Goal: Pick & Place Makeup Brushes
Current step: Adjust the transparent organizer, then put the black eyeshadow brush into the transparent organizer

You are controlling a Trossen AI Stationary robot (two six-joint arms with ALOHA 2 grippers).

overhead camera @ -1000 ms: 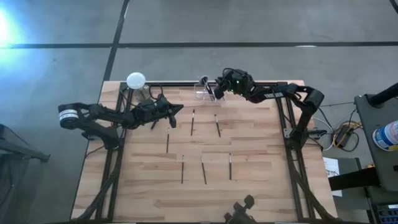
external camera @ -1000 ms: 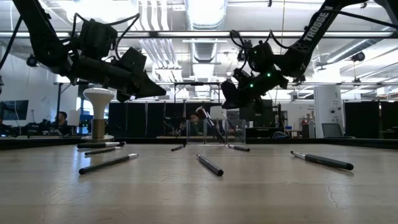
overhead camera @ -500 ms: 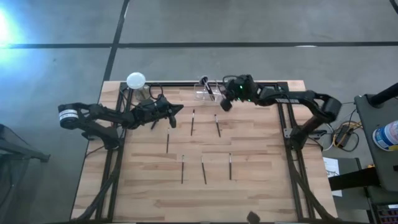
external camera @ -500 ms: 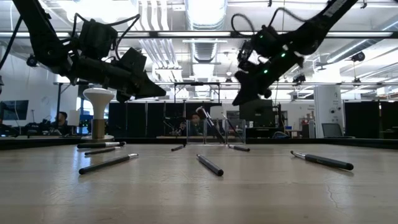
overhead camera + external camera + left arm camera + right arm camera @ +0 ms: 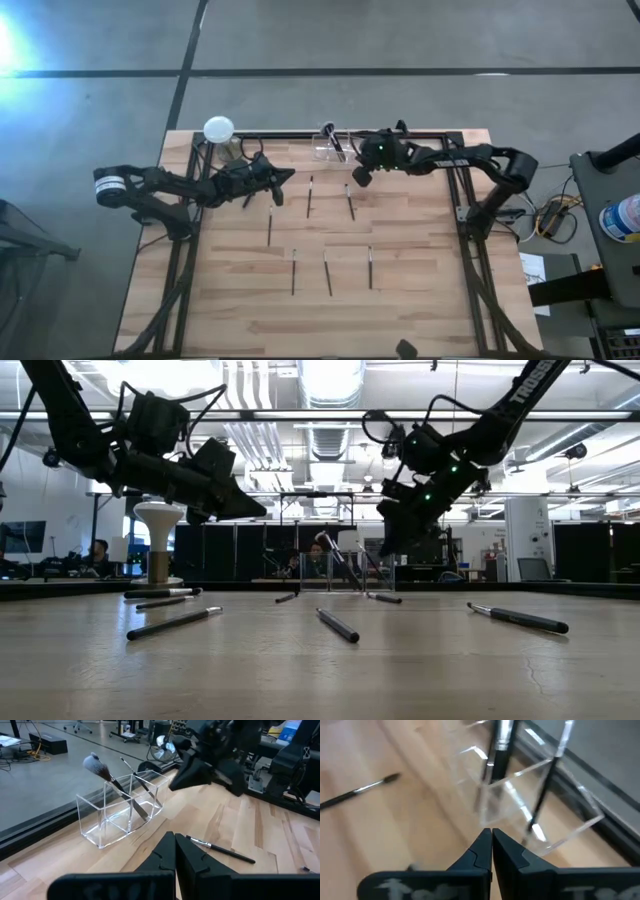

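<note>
The right tool [image 5: 361, 176] hangs above the far middle of the bench [image 5: 420, 290], its two dark, wedge-shaped fingers [image 5: 482, 851] pressed flat together with nothing between them. It sits just beside a clear, box-shaped plastic holder [image 5: 120, 812] with thin partition walls, which stands near the bench's far edge. In that holder stand two makeup brushes [image 5: 499, 747], leaning: one has a fluffy grey-tipped head on a slim dark handle with a shiny metal collar, the other is a thinner dark stick.

The left tool [image 5: 287, 176] hovers over the far left part of the bench, its tapered black fingers [image 5: 167, 852] likewise closed on nothing, pointing toward the holder and the other arm.

The remaining brushes lie flat on the pale wooden planks, which show a light grain and narrow seams. Seen from above, two lie [image 5: 310, 196] just on the near side of the holder, one [image 5: 269, 228] a little nearer, and three [image 5: 327, 273] in a loose row toward the middle of the bench, all roughly parallel and apart from each other. They are slim, straight and dark, with small tips. At the far left corner stands a stand [image 5: 219, 130] with a smooth white ball top on a brass-coloured stem.
</note>
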